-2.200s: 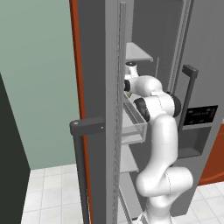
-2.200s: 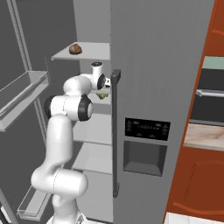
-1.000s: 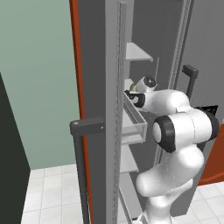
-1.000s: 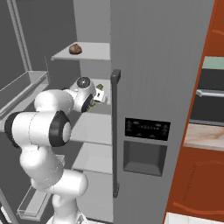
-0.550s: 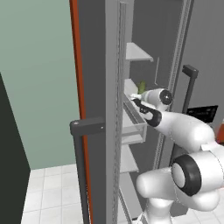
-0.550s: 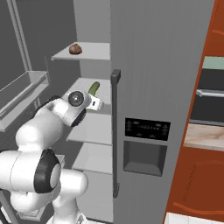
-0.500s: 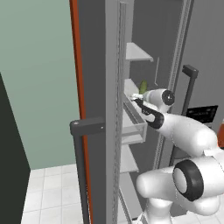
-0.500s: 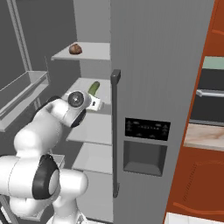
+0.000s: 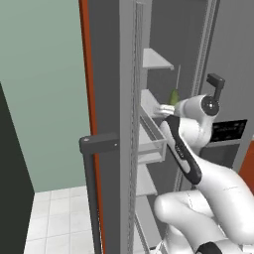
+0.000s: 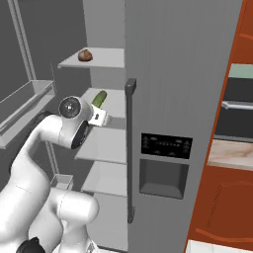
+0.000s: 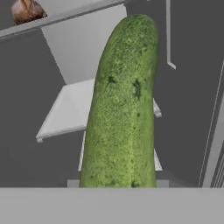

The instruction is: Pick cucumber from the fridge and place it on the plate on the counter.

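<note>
The cucumber (image 11: 122, 109) is dark green and oblong, and it rises from the bottom of the hand view, hiding the fingertips. In the right base view the cucumber (image 10: 99, 98) pokes up out of my gripper (image 10: 101, 111) just above a pale middle shelf (image 10: 111, 101) of the fridge (image 10: 178, 74). From the left the same cucumber (image 9: 174, 95) shows above my gripper (image 9: 167, 105), inside the open fridge (image 9: 149, 59). The gripper is shut on the cucumber's lower end. A corner of the counter (image 10: 231, 152) shows at far right. The plate is out of view.
A small brown round item (image 10: 85, 55) lies on the top shelf (image 10: 101, 59). The open door with clear bins (image 10: 24, 101) stands at left, and its frame and dark handle (image 9: 99, 149) are close by. The shut door's long handle (image 10: 130, 148) is right of the hand. A black oven (image 10: 239, 111) is at far right.
The arm has folded down and the hand has swung left along the middle shelf, carrying the cucumber, which now stands upright out of the gripper.
</note>
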Robot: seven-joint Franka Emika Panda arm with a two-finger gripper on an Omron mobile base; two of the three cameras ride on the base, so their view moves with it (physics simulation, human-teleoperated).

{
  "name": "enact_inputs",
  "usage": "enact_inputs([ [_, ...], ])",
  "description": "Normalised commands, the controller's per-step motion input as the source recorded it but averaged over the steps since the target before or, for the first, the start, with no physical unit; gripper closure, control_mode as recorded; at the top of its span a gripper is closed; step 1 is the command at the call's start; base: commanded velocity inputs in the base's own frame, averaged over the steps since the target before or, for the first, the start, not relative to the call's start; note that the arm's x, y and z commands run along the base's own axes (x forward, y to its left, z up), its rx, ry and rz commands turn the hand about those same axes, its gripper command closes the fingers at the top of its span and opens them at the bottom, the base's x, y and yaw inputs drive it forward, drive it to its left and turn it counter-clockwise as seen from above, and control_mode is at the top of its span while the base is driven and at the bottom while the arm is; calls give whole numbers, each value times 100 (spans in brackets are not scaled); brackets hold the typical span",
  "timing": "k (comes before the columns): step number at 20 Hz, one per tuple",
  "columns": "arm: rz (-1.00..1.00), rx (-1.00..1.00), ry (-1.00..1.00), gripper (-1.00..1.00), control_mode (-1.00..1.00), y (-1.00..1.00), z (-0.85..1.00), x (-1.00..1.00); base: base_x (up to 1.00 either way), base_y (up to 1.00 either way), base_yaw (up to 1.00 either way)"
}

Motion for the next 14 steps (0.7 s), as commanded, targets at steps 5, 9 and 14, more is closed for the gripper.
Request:
enact_inputs([
  [5,0,-10,13,100,-100,-1,21,-100,0,0,0],
  [9,0,0,0,100,-100,-15,-9,-100,0,0,0],
  [14,4,0,-2,100,-100,0,-10,-78,0,0,0],
])
